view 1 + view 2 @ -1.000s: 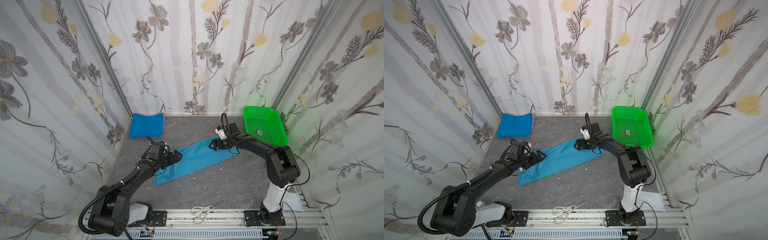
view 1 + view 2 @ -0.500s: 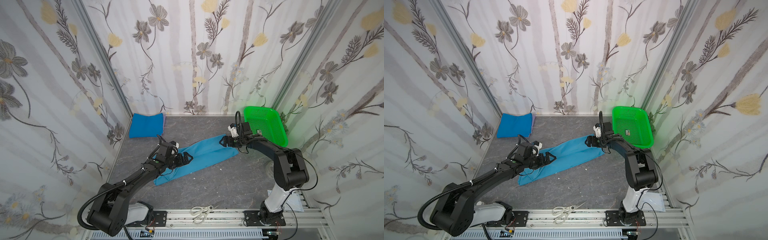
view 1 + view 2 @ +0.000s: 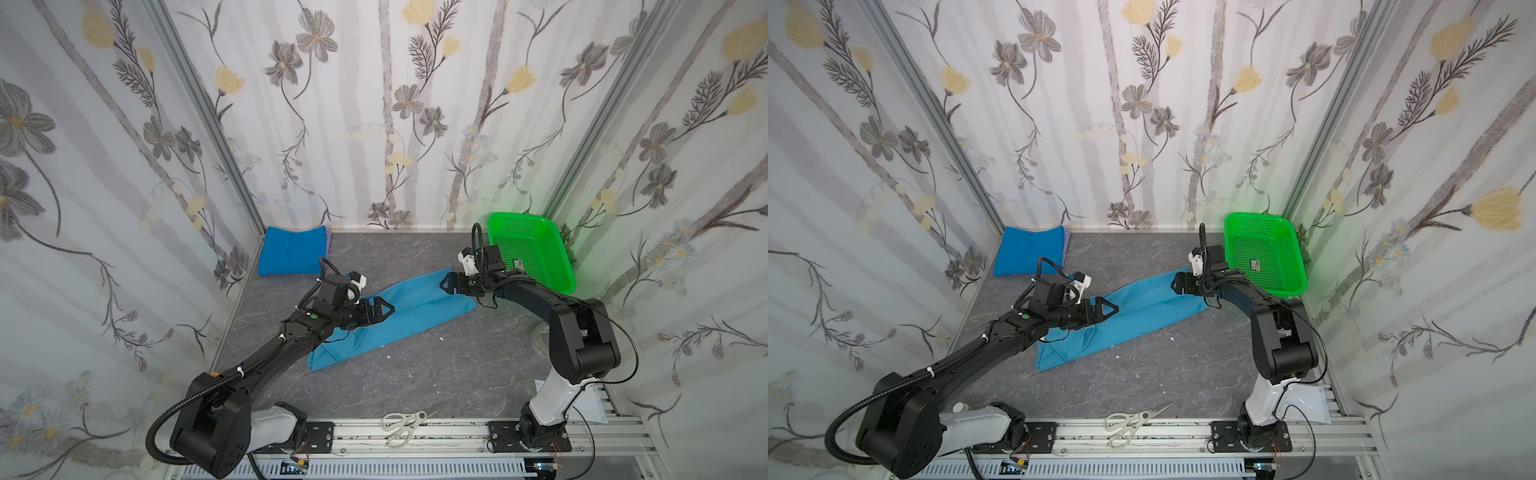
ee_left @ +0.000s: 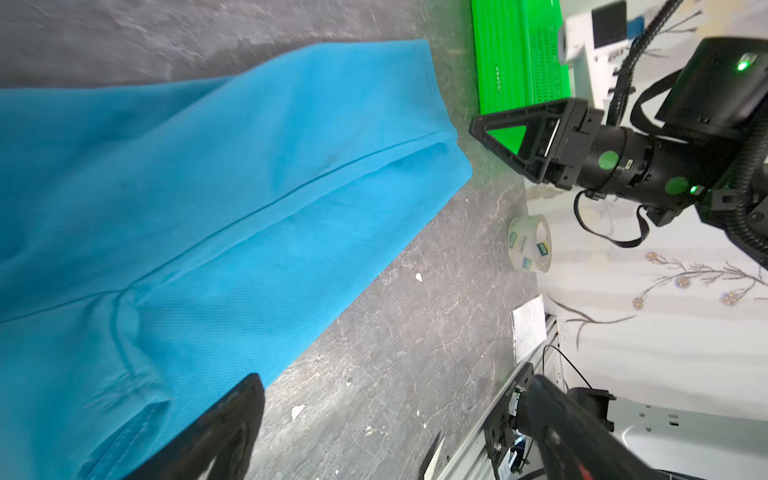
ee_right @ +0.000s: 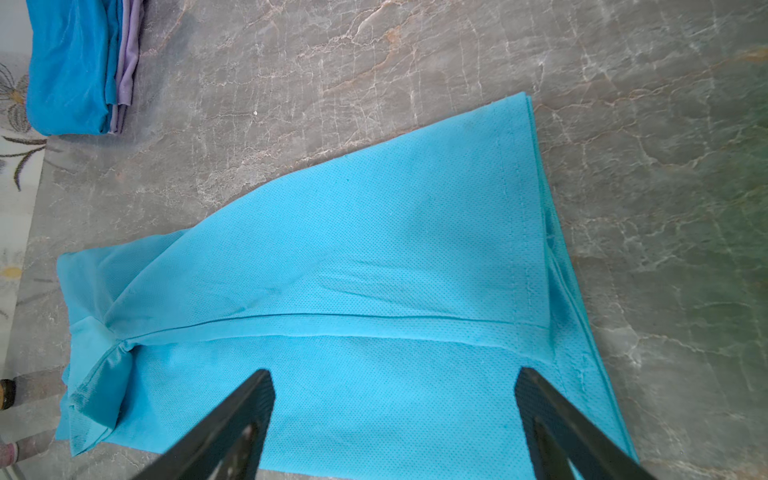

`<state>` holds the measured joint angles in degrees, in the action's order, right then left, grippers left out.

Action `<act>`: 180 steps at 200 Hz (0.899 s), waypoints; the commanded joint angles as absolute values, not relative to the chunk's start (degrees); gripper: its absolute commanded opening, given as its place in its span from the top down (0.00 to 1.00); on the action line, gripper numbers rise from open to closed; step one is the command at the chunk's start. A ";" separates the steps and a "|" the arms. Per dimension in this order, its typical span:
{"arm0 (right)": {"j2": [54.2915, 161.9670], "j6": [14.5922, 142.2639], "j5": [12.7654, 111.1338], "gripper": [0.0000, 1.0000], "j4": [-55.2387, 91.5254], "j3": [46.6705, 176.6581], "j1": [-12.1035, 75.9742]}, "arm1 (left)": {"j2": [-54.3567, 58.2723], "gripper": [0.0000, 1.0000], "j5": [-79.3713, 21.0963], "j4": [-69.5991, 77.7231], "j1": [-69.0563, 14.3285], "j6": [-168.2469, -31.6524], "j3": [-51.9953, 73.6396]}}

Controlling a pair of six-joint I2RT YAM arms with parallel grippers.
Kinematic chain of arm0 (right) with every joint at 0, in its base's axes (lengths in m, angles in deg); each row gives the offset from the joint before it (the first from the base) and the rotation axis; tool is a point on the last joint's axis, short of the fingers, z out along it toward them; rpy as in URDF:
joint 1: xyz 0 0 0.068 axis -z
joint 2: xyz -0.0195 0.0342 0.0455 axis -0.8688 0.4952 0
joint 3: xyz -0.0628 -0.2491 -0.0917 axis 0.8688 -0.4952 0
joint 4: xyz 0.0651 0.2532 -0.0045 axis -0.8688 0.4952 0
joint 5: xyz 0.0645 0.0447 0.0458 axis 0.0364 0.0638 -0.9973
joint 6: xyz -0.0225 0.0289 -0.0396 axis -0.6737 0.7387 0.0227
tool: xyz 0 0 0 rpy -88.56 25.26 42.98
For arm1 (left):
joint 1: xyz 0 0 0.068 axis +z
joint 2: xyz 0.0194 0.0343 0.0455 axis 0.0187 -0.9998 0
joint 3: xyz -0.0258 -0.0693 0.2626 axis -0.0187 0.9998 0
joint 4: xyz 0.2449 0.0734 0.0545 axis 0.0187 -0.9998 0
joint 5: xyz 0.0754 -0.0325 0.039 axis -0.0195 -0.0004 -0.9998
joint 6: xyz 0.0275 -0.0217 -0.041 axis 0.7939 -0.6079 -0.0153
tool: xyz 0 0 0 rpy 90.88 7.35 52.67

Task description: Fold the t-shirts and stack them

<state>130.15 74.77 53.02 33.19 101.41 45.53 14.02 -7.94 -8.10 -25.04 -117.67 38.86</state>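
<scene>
Pair of white-handled metal scissors (image 3: 401, 426) lies on the front rail at 6 o'clock, apart from the work; beyond it the grey marble-patterned counter (image 3: 415, 374) carries the rest.

Light sky-blue soft cloth t-shirt (image 3: 415, 312) lies flat mid-counter, folded lengthwise into a narrow strip; long axis runs 8 o'clock to 2 o'clock; sleeve end points to 8 o'clock, stitched hem end to 2 o'clock. Judged: the diagonal lay puts one end within reach of each arm.

Left arm's fingers (image 3: 380, 311) stand over the sleeve half, spread wide, nothing between them; right arm's fingers (image 3: 449, 285) stand over the hem end, likewise wide and empty; whether either pair touches the cloth cannot be told. Judged: stationed at opposite ends to take hold for a crosswise fold, not yet begun.

Bright green perforated plastic basket (image 3: 544, 253) sits at 2 o'clock, just beyond the hem.

Folded pile in the far corner at 11 o'clock: royal blue t-shirt (image 3: 291, 253) on a lilac t-shirt (image 5: 129, 62); judged set well apart to keep the folding area unobstructed; the sky-blue strip is due there last.
</scene>
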 commanded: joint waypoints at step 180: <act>139.44 72.66 57.84 0.06 34.86 109.94 39.36 | 31.68 0.00 -35.04 -23.42 -10.01 -141.34 58.44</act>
<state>135.31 74.53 60.36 33.65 106.16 39.32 31.02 -33.69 -24.87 -10.09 -138.39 58.00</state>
